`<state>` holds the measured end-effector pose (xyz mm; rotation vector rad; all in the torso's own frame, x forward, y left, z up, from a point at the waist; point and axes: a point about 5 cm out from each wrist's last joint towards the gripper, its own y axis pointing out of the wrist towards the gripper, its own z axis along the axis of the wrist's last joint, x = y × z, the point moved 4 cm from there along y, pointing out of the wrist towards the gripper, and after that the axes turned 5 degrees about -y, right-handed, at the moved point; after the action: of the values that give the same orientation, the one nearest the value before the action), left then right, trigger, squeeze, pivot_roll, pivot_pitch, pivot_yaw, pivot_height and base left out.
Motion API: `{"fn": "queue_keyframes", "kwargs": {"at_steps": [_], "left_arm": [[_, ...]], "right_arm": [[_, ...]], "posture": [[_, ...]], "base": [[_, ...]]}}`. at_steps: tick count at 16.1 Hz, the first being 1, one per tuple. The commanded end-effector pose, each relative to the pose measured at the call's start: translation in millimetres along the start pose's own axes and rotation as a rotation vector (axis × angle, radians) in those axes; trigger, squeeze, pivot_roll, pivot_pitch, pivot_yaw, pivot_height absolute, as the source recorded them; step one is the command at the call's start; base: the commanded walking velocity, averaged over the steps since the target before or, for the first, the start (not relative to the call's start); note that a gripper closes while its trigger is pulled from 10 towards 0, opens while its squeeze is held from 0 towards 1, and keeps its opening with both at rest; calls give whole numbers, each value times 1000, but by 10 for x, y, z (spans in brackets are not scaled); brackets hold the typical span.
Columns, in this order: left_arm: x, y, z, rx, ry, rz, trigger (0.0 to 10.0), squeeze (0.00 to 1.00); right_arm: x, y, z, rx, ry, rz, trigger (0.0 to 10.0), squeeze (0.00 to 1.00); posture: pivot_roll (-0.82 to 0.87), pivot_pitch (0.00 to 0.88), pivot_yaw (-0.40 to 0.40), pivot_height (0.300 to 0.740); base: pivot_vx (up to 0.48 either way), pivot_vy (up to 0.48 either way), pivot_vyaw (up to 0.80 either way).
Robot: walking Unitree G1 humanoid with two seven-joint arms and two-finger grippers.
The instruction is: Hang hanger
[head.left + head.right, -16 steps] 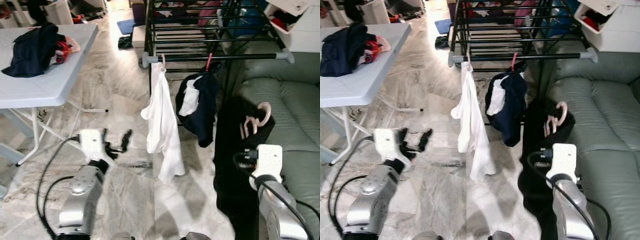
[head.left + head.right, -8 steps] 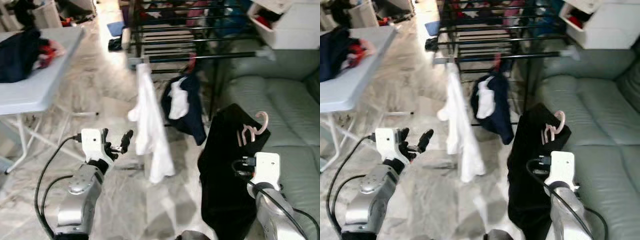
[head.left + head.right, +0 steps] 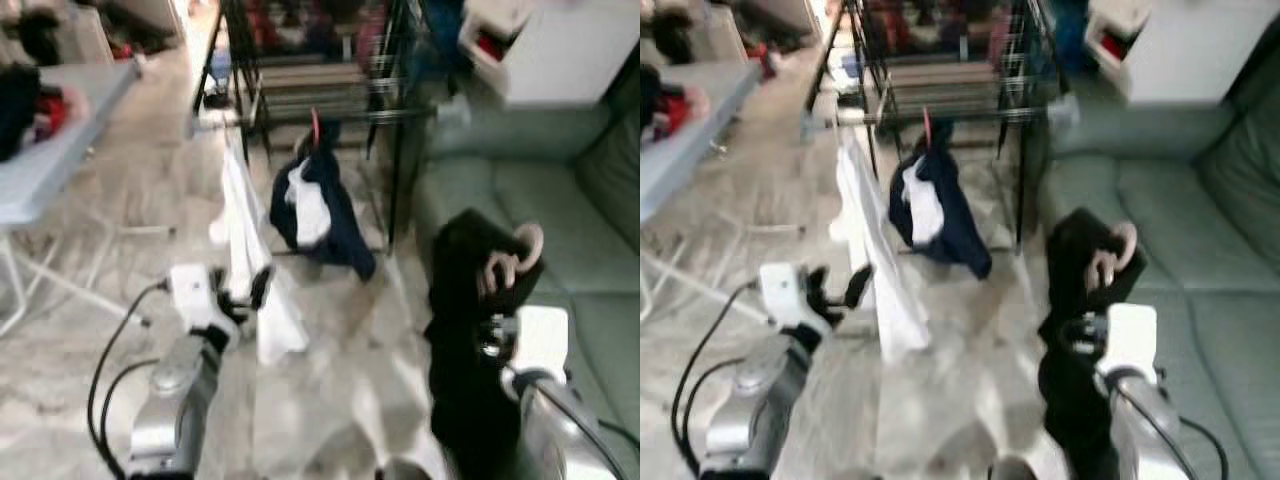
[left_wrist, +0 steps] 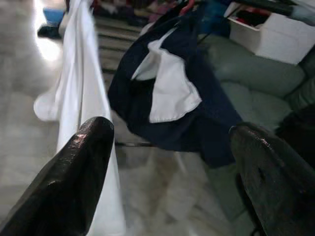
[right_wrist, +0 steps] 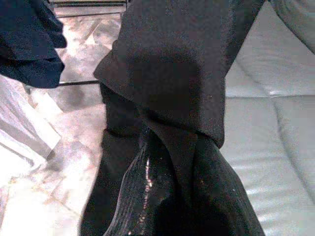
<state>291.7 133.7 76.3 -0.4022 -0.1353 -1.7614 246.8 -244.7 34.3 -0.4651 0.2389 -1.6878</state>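
Drying rack [image 3: 300, 60] at back centre, rail across its front. Shirt [image 3: 243, 250] hangs from rail on left, jacket [image 3: 315, 205] on hanger just right of it. Sofa [image 3: 520, 210] on right, beside rack. Table [image 3: 50, 150] on left with clothes [image 3: 25, 100] on top. Left gripper [image 3: 240, 295] low left, just before shirt. Right gripper [image 5: 174, 191] low right before sofa, holding garment [image 3: 470, 330] with hanger [image 3: 510, 255] at its top.

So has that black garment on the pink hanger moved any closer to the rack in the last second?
Cannot tell. The whole picture has shifted and blurred, so the camera moved. The black garment hangs beside the sofa, short of the rack rail, in the right gripper.
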Motion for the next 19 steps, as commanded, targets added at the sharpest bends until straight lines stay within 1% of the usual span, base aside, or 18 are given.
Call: {"fn": "queue_keyframes", "kwargs": {"at_steps": [1,3,5,6,7,8,13,15,16,19], "left_arm": [[-104,-36,53,18,42,32,10000,0],[-104,-30,57,24,30,34,10000,0],[-52,-19,103,46,33,3,10000,0],[-41,-18,108,47,38,-4,10000,0],[-33,-9,125,53,78,-5,10000,0],[-31,-5,129,56,90,-6,10000,0],[-35,1,120,54,105,-7,10000,0],[-29,6,115,53,98,-12,10000,0],[-25,8,113,53,100,-14,10000,0],[-3,-5,98,50,102,-21,10000,0]], "right_arm": [[-75,-7,89,44,19,26,10000,0],[-144,-9,97,53,7,62,10000,0],[-187,5,160,78,0,88,10000,0],[-192,11,171,82,-5,92,10000,0],[-197,27,200,92,-8,98,10000,0],[-198,32,225,101,-12,101,10000,0],[-219,40,245,118,-37,106,10000,0],[-245,40,256,125,-52,118,10000,0],[-247,42,259,127,-53,119,10000,0],[-218,41,287,144,-66,97,10000,0]], "posture": [[-73,0,41,740],[-72,0,42,740],[-72,0,43,740],[-72,0,43,740],[-71,0,42,740],[-71,0,42,740],[-72,0,41,740],[-72,0,41,740],[-72,0,41,740],[-73,0,43,740]], "base": [[0,0,0],[0,0,0],[139,0,0],[405,0,0],[439,0,0],[442,0,0],[442,0,0],[426,0,0],[416,240,0],[417,0,0]]}}
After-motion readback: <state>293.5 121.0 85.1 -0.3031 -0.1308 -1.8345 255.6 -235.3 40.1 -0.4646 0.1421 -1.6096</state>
